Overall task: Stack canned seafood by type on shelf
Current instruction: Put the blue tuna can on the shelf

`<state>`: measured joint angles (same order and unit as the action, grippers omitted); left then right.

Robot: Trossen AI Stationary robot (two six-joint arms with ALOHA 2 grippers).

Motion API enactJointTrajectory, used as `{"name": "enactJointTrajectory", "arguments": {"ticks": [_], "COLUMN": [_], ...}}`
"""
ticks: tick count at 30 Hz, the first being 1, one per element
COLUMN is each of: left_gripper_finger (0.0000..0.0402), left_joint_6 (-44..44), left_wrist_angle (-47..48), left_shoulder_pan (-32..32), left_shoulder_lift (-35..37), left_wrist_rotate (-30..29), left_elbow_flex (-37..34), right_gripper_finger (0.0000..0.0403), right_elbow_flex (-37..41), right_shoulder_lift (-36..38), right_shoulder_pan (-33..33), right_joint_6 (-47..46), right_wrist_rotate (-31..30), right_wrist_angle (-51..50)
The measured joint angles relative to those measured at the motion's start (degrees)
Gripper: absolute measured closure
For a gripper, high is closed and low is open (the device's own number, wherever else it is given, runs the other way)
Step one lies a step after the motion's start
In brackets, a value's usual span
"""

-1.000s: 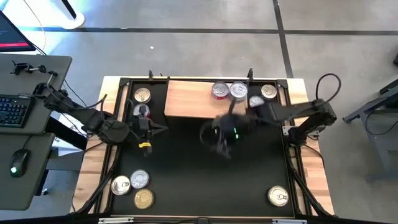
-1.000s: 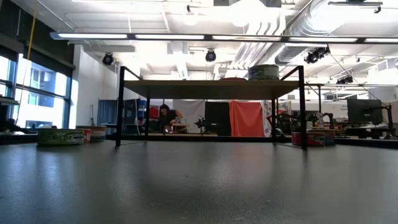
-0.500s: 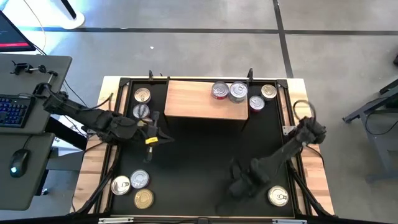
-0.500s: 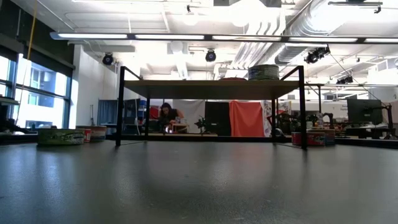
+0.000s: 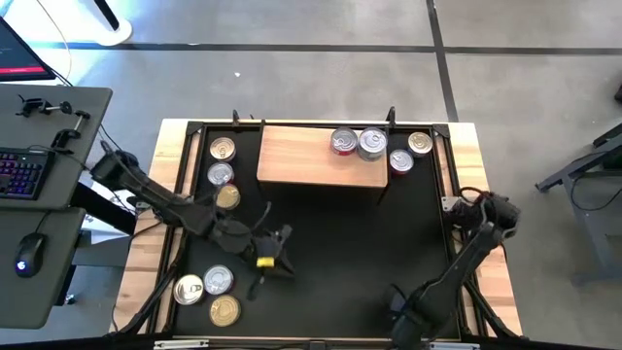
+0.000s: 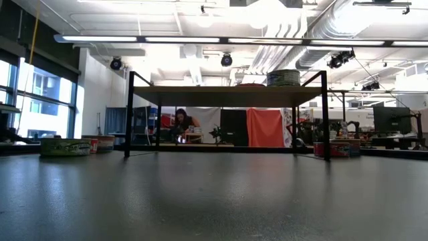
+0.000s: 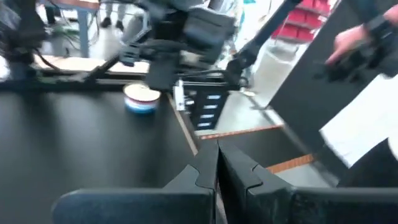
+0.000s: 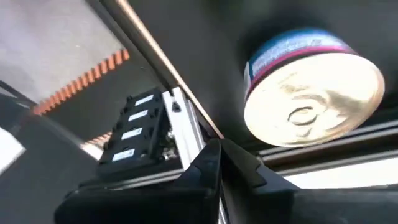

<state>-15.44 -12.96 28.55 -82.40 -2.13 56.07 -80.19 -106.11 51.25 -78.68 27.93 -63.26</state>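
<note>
The right claw (image 8: pixel 219 163) is sitting closed and empty at the table's near edge, a blue-banded tin (image 8: pixel 313 84) lying just beside it. The left claw (image 7: pixel 217 171), also closed, is hovering near three tins (image 5: pixel 209 292); others are resting on the shelf (image 5: pixel 296 156)

My right hand (image 5: pixel 406 309) swung from beside the shelf (image 5: pixel 316 156) to the surface's near edge, closing empty. My left hand (image 5: pixel 275 255) moved from the left-side cans toward the mat's middle.
</note>
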Motion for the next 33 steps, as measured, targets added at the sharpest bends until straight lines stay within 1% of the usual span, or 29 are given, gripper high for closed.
{"name": "enactJointTrajectory", "arguments": {"ticks": [2,4,6,8,12,15,18,21,24,28,33], "left_gripper_finger": [0.0402,0.0402,0.0402,0.0402,0.0401,0.0402,0.0402,0.0401,0.0402,0.0401,0.0402], "left_joint_6": [-3.33,-7.00,-11.08,-14.05,-17.80,-18.36,-17.12,-16.98,-16.93,-16.51,-8.81], "left_wrist_angle": [-3.07,-4.66,-7.02,-8.72,-12.21,-13.08,-13.12,-13.00,-13.01,-12.30,-7.04], "left_shoulder_pan": [1.62,3.54,5.37,7.51,11.31,13.06,13.25,12.77,12.07,11.46,11.41], "left_shoulder_lift": [-1.90,-3.36,-4.88,-6.16,-9.41,-12.65,-16.39,-20.08,-22.06,-21.79,-17.98], "left_wrist_rotate": [-2.07,-5.08,-8.58,-12.56,-20.99,-25.08,-25.25,-25.01,-23.25,-19.25,-17.60], "left_elbow_flex": [0.00,-0.02,0.00,-0.02,0.41,2.03,4.05,5.85,6.91,6.91,6.88], "right_gripper_finger": [0.0402,0.0402,0.0402,0.0403,0.0403,0.0403,0.0403,0.0403,0.0403,0.0403,0.0403], "right_elbow_flex": [7.66,13.40,16.69,18.60,19.93,20.05,20.05,19.99,19.86,19.75,19.83], "right_shoulder_lift": [3.55,6.65,9.22,10.89,11.17,10.53,9.73,9.11,9.14,9.19,8.87], "right_shoulder_pan": [0.09,-0.12,-0.11,0.42,1.51,3.18,4.57,4.65,3.17,-1.63,-8.26], "right_joint_6": [-4.59,-9.17,-12.44,-14.68,-18.02,-21.99,-26.71,-29.38,-29.52,-28.46,-24.16], "right_wrist_rotate": [-0.98,-3.81,-6.36,-6.51,-4.23,-3.79,-4.48,-5.27,-8.86,-15.01,-23.73], "right_wrist_angle": [6.31,8.70,9.46,9.65,11.48,13.44,14.79,14.84,15.88,18.51,25.86]}}
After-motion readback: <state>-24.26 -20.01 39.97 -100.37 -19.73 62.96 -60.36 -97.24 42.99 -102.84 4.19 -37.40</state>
